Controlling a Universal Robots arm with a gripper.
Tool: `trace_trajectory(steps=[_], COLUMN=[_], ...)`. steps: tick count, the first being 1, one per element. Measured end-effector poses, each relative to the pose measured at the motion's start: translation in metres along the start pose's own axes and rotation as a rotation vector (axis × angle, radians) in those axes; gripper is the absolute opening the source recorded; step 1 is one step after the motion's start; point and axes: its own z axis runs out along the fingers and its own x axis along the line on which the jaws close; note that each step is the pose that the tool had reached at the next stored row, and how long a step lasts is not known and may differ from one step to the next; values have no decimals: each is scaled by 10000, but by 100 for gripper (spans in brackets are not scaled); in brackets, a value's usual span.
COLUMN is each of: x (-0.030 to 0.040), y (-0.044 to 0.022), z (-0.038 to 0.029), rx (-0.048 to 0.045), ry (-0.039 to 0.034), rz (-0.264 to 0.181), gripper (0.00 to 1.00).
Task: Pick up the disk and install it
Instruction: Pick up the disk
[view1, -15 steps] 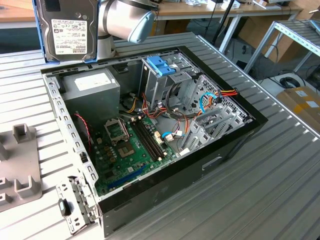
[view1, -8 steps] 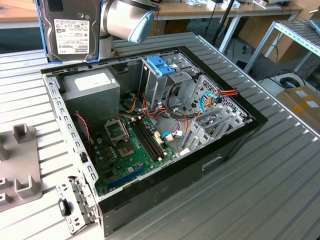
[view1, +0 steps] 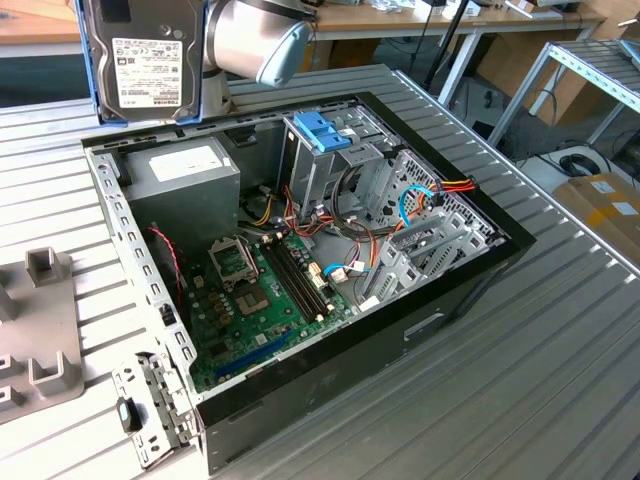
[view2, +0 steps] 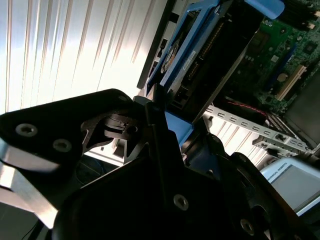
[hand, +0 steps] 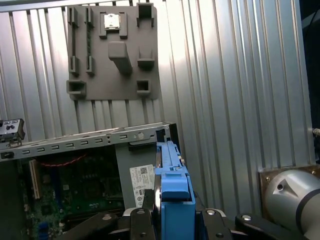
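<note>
In the exterior view, looked down slantwise from well back over the whole open case (view1: 400, 345) on the table (view1: 520, 400). In both wrist views, sat close behind the disk (hand: 174, 187) (view2: 220, 50), faced down past it; shared the board (hand: 75, 195) (view2: 280, 55) and table with the exterior view.

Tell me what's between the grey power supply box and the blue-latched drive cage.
A bundle of yellow and red wires, seen in the exterior view.
</note>
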Motion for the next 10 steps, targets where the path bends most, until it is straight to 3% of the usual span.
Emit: trace_trajectory(steps=[10], x=[-8], y=[-56], z=[1], rx=[0], ry=[0], rz=[0], gripper=[37])
